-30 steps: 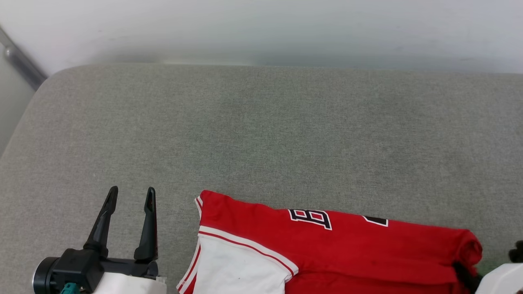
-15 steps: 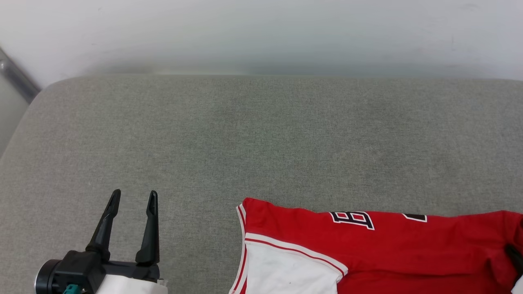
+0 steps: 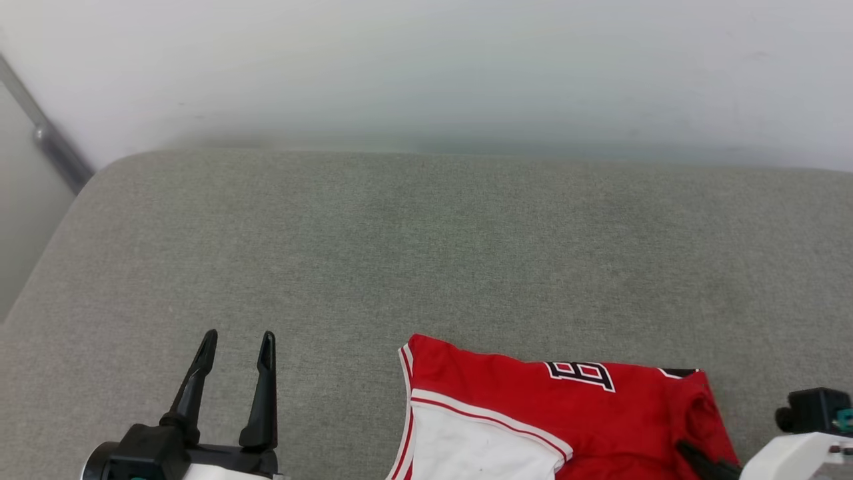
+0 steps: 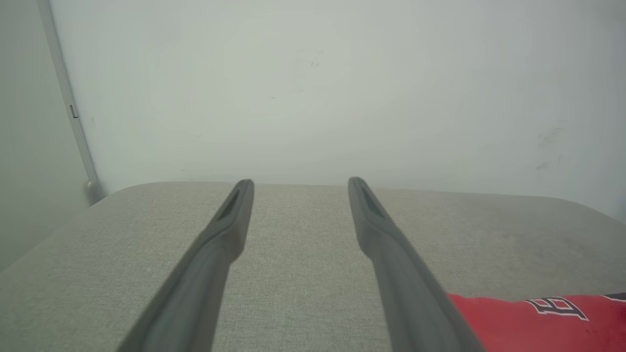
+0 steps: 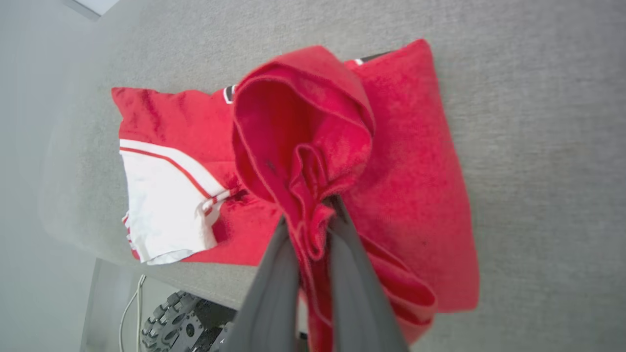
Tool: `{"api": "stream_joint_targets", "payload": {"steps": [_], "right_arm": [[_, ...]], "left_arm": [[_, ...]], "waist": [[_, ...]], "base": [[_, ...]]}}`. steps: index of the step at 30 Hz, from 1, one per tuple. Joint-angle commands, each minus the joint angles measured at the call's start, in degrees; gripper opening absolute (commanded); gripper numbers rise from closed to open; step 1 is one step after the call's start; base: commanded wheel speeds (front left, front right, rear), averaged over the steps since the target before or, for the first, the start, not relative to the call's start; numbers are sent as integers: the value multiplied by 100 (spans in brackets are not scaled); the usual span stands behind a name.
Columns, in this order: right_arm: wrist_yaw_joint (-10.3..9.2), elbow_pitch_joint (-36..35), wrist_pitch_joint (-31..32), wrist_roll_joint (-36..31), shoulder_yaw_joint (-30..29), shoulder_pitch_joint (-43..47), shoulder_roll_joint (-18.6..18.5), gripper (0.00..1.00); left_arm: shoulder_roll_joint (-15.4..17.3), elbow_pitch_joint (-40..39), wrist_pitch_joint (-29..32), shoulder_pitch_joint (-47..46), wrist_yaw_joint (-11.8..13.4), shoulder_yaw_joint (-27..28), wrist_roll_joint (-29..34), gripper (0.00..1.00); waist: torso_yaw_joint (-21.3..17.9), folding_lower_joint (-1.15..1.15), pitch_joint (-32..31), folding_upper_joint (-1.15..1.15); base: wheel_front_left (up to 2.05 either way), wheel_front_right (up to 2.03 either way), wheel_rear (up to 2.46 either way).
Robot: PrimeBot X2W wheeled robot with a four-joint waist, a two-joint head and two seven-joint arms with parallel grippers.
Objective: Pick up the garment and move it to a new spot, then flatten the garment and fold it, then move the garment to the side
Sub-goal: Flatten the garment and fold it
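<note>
Two right gripper (image 5: 309, 214) fingers (image 5: 276, 278) are pinching a seemingly raised fold of the red jersey (image 3: 533, 393) lying at the front edge of the grey cushion (image 3: 400, 253); left gripper (image 3: 238, 335) is hovering wide open, empty.

I can read one black-and-white letter B (image 3: 580, 375) on the red garment (image 3: 620, 413), just beyond its white sleeve (image 3: 480, 447). The next letter is mostly hidden.
</note>
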Motion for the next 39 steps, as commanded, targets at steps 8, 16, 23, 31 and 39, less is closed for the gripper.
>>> {"api": "stream_joint_targets", "payload": {"steps": [8, 16, 23, 31, 39], "right_arm": [[0, -87, 217, 644, 520, -168, 591, 0], [0, 747, -603, 1571, 1486, -745, 595, 0], [0, 1500, -1244, 1786, 2109, -1229, 590, 0], [1, 2537, -1765, 1876, 2645, -1826, 595, 100], [0, 2345, -1874, 2084, 3135, -2108, 583, 100]], "left_arm": [[41, 18, -13, 106, -6, -43, -12, 100], [127, 44, -13, -12, -6, -129, -23, 100], [151, 57, -13, -1, -6, -144, -12, 100], [207, 116, -13, 6, -6, -228, -28, 100], [157, 63, -13, -57, -6, -148, -149, 100]], "waist": [[212, 0, -76, 0], [422, 0, -20, 0], [543, 0, -5, 0], [649, 0, 15, 0], [582, 0, 25, 0]], "base": [[0, 0, 0], [0, 0, 0], [0, 0, 0], [0, 0, 0], [0, 0, 0]]}}
